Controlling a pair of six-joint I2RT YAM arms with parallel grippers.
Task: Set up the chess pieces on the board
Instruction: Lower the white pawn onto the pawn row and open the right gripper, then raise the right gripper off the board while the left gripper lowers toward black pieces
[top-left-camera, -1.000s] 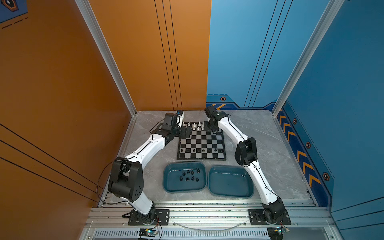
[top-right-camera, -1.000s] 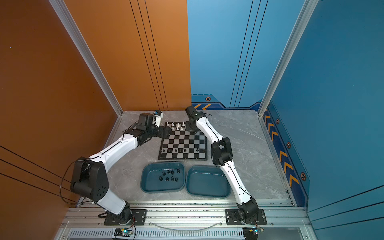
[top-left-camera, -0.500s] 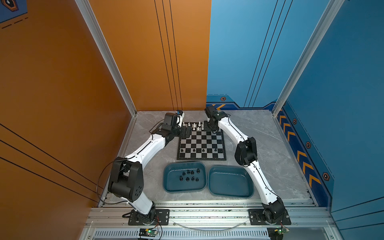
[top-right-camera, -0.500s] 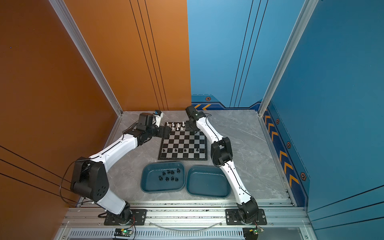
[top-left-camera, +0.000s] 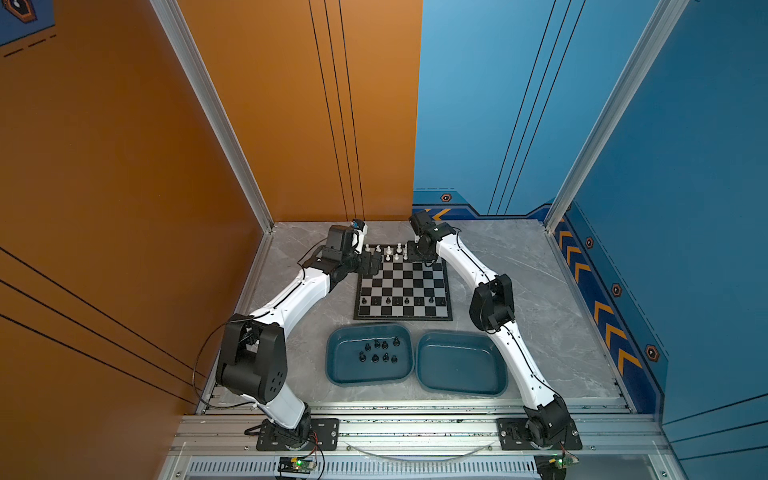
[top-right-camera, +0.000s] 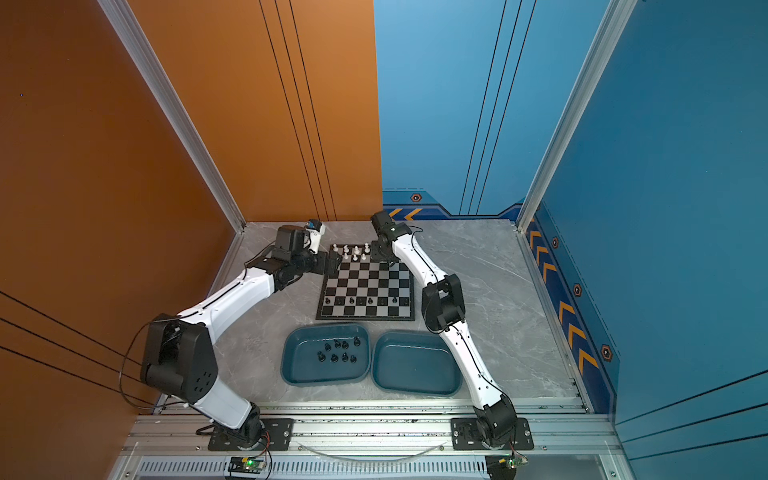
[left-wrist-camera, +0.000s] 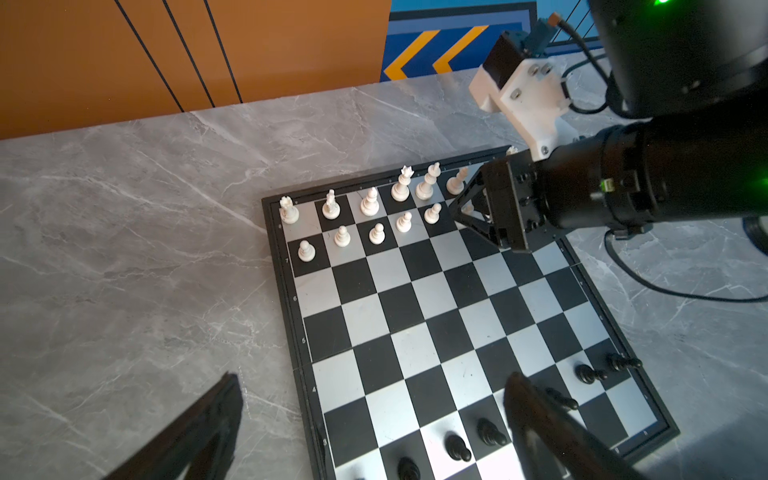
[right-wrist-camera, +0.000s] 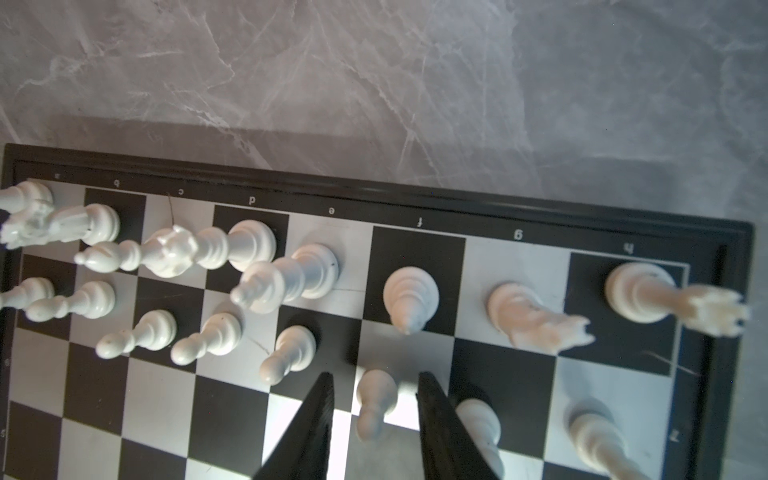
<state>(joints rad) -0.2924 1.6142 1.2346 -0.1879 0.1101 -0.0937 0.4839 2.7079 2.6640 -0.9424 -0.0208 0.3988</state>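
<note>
Pawn (right-wrist-camera: 376, 397) stands untouched between the right gripper's (right-wrist-camera: 375, 376) parted jaws.

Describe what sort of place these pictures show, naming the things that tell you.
Most likely a purpose-built robot test cell, not a home: a left arm and a right arm bolted to an aluminium rail, an orange wall and a blue wall boxing in a grey tabletop, a chessboard beside teal trays.

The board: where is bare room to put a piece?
Free on the board: the middle rows between white pawns and black pawns, and the row nearest the teal trays. Crowded: the two far rows of white pieces, where the right gripper stands.
</note>
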